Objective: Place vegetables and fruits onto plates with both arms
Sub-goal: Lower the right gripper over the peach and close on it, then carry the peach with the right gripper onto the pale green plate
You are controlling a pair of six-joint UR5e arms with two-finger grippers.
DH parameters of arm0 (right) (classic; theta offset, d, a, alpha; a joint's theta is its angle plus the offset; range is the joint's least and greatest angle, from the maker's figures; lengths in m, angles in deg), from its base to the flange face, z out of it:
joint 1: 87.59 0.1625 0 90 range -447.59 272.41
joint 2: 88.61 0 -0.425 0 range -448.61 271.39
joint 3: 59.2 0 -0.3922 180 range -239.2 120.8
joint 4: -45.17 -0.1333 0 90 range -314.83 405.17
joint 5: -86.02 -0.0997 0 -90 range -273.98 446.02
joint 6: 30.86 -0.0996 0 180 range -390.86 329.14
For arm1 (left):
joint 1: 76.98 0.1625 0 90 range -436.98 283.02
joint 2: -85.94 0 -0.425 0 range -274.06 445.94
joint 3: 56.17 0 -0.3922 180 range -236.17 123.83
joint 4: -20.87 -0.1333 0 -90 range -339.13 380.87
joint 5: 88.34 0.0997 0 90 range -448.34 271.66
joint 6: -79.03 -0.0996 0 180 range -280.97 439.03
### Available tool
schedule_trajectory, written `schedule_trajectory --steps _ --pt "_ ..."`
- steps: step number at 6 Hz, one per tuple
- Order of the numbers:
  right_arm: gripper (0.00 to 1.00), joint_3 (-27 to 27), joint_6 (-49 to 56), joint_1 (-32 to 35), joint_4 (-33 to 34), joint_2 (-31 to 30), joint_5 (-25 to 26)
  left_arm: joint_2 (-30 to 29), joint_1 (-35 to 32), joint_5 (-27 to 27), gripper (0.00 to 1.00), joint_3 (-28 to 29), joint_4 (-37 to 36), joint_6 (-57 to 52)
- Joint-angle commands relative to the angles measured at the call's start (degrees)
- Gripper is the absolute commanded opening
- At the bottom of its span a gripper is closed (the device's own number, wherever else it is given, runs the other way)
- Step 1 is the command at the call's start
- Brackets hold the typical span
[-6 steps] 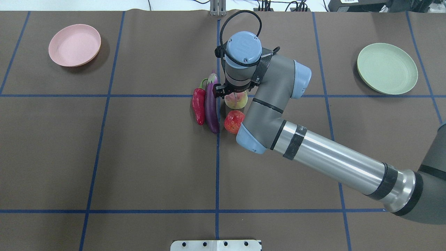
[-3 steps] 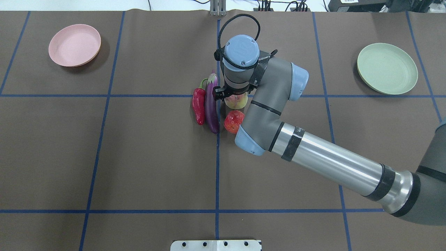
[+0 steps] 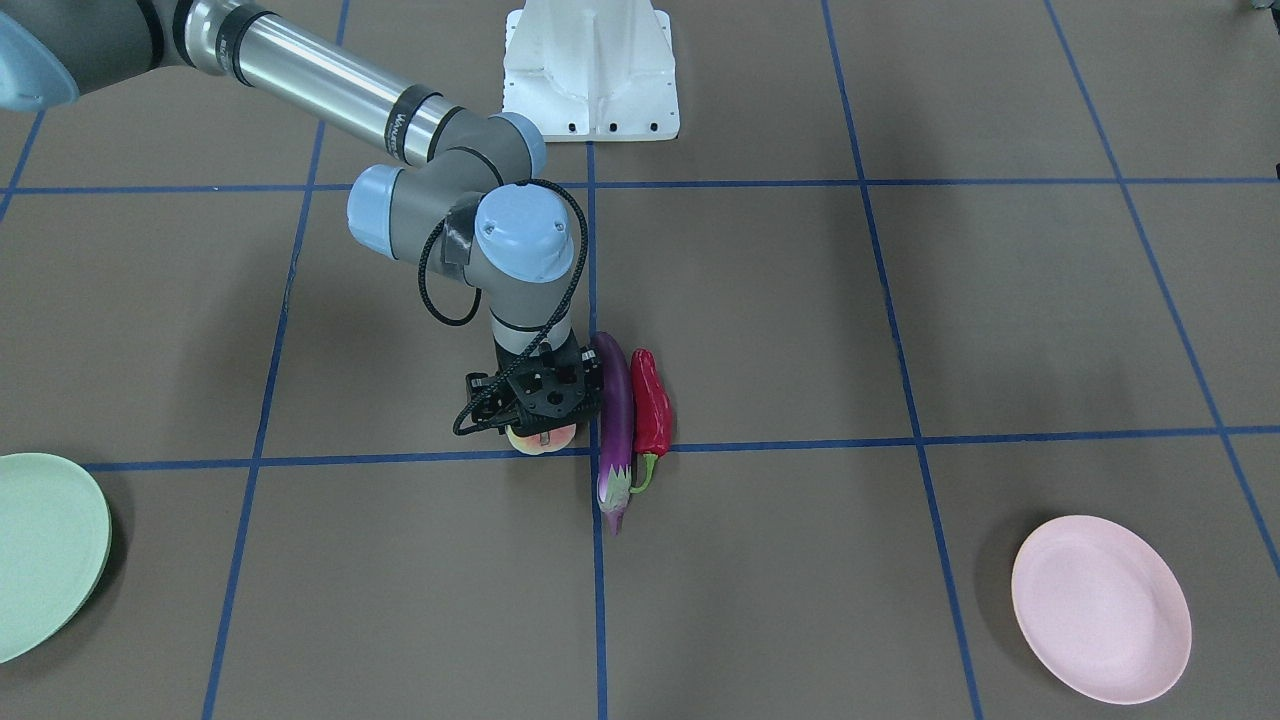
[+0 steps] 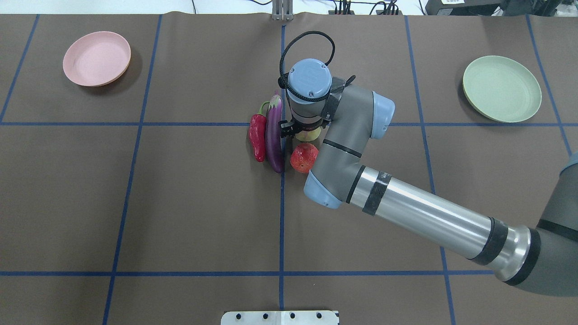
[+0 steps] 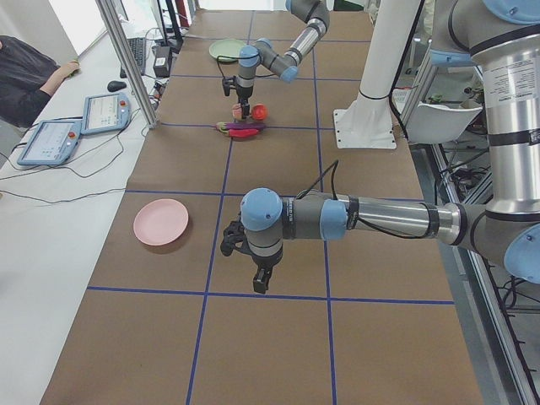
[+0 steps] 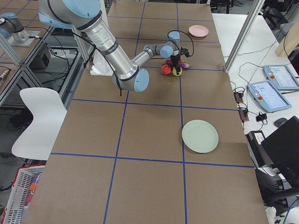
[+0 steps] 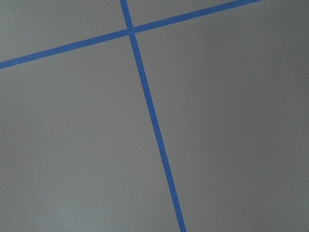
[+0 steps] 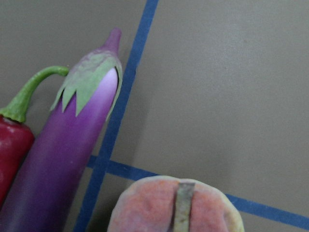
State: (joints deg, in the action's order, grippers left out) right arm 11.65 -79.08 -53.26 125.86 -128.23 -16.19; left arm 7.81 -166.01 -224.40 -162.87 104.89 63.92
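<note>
The round pale yellow-pink halved fruit (image 8: pixel 145 208) with its central line lies on the brown counter (image 4: pixel 180 203) just beside the long glossy purple eggplant (image 4: pixel 274 135). It is on the side away from the short red chili pepper (image 4: pixel 258 137), which lies close along the eggplant's other flank. The round bumpy red-orange fruit (image 4: pixel 303 158) sits near the eggplant's rounded end, next to the halved fruit. All four pieces are thus bunched around the eggplant, and none looks lifted. The pale pink round plate (image 4: pixel 96 58) and the pale mint green round plate (image 4: pixel 501 89) stand well apart from the eggplant on opposite sides, with nothing on them. I judge that all four placements are yet to be made and the first pick is in hand. The black right gripper (image 3: pixel 540 412) hangs directly over the halved fruit, low against it, but I cannot tell whether its fingers are spread or clenched on it. The black left gripper (image 5: pixel 257 274) hovers over plain counter far from the eggplant, and the state of its fingers is likewise unreadable.
</note>
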Motion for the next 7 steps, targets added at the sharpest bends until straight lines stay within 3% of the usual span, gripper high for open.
schedule_trajectory --steps 1,3,4,5,6,7 --pt "0.00 0.4 -0.1 0.5 -0.3 0.0 0.1 0.0 0.0 0.0 1.00 0.0 0.0 0.0" --pt "0.00 2.4 5.3 6.9 -0.2 -1.7 -2.6 0.0 0.0 0.0 1.00 0.0 0.0 0.0" --pt "0.00 3.9 14.9 12.5 -0.4 -6.1 -9.7 0.0 0.0 0.0 1.00 0.0 0.0 0.1" --pt "0.00 4.0 23.3 18.6 -4.8 -11.5 -17.4 0.0 0.0 0.0 1.00 0.1 0.0 0.2" --pt "0.00 3.9 32.0 24.2 -10.5 -18.4 -22.0 0.0 0.0 0.0 1.00 0.1 0.0 0.2" --pt "0.00 3.0 45.1 30.2 -11.1 -23.7 -24.4 0.0 0.0 0.0 1.00 0.1 0.0 0.2"
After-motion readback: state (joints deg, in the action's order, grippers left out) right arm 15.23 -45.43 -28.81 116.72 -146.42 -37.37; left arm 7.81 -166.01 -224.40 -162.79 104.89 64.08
